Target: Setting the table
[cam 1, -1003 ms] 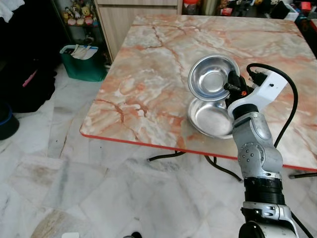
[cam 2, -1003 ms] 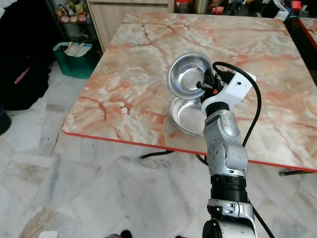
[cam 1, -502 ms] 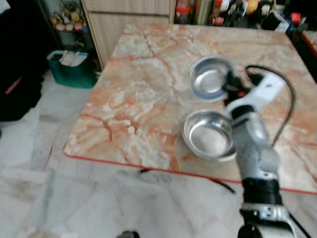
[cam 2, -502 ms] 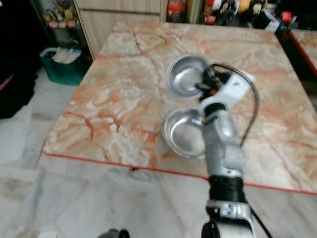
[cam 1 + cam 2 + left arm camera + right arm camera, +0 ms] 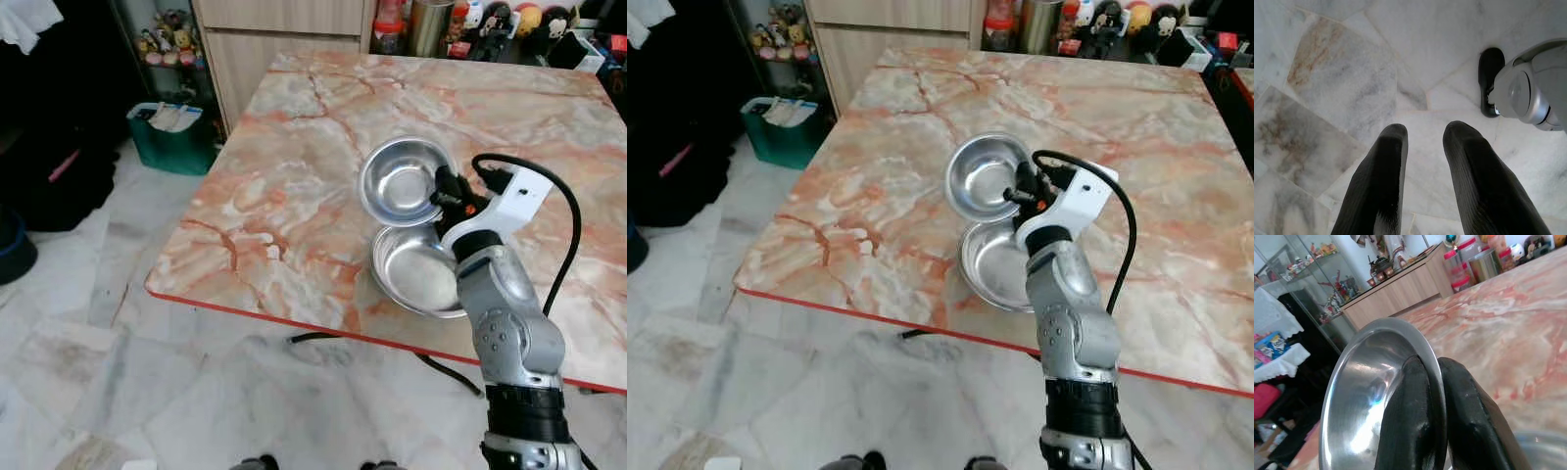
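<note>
Right gripper [image 5: 443, 192]: fingers clamped on the rim of a steel bowl [image 5: 400, 181], held tilted above a second bowl [image 5: 419, 270] resting near the marble table [image 5: 294, 186] edge. Right wrist view: one finger [image 5: 1410, 396] inside the rim, one outside. Left gripper [image 5: 1422, 134]: fingers apart over floor tiles [image 5: 1342, 88].

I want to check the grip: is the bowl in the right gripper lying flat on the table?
No, the right gripper pinches the rim of the raised steel bowl, which is tilted above the second bowl on the table.
</note>
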`<state>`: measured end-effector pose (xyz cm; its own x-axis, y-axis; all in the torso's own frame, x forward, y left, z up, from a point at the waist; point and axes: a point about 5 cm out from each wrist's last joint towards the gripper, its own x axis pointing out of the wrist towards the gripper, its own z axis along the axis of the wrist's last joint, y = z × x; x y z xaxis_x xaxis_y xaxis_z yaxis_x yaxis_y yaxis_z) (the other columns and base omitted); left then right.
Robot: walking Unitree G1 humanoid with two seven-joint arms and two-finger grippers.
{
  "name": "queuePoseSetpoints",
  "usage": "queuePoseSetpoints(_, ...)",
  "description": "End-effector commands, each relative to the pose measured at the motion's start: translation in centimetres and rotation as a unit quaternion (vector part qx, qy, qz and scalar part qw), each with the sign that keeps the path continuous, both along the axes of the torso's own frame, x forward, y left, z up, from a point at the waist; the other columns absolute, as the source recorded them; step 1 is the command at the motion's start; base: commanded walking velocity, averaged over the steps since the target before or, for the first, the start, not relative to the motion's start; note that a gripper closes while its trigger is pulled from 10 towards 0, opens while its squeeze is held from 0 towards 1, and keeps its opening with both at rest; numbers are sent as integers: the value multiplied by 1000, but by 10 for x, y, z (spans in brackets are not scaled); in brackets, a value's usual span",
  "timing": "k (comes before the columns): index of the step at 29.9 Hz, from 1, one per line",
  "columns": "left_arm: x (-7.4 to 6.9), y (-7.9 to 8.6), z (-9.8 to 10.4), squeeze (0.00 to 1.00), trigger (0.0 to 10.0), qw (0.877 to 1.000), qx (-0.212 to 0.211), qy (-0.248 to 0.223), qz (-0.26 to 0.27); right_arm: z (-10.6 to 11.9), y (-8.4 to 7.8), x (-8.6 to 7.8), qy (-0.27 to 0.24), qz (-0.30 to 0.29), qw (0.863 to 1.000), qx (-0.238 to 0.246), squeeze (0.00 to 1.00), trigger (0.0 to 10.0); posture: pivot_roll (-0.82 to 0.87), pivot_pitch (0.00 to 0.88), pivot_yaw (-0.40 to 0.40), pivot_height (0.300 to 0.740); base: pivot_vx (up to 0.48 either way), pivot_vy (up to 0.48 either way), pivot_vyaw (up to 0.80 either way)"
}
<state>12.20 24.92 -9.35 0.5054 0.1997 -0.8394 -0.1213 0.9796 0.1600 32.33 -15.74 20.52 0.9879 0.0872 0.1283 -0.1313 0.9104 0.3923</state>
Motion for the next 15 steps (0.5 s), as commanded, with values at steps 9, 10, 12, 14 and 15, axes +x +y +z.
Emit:
queuePoseSetpoints(9,-10,2,-3,0,10000,1000,2,18,-3,-14,-11,-13,51,-49,997,32,0,10000,-31,158,20,740,0,0,0)
queuePoseSetpoints(10,-10,3,-3,0,10000,1000,2,17,-4,-17,-12,-13,62,-55,996,44,0,10000,-32,161,21,740,0,0,0)
queuePoseSetpoints(12,-10,3,-2,0,10000,1000,2,17,-5,-19,-12,-14,69,-58,995,47,0,10000,-33,164,22,740,0,0,0)
queuePoseSetpoints(14,-10,3,-2,0,10000,1000,3,17,-5,-24,-11,-16,82,-58,994,46,0,10000,-29,169,20,740,0,0,0)
queuePoseSetpoints(15,-10,3,-2,0,10000,1000,3,17,-5,-25,-11,-17,85,-58,994,46,0,10000,-28,171,20,740,0,0,0)
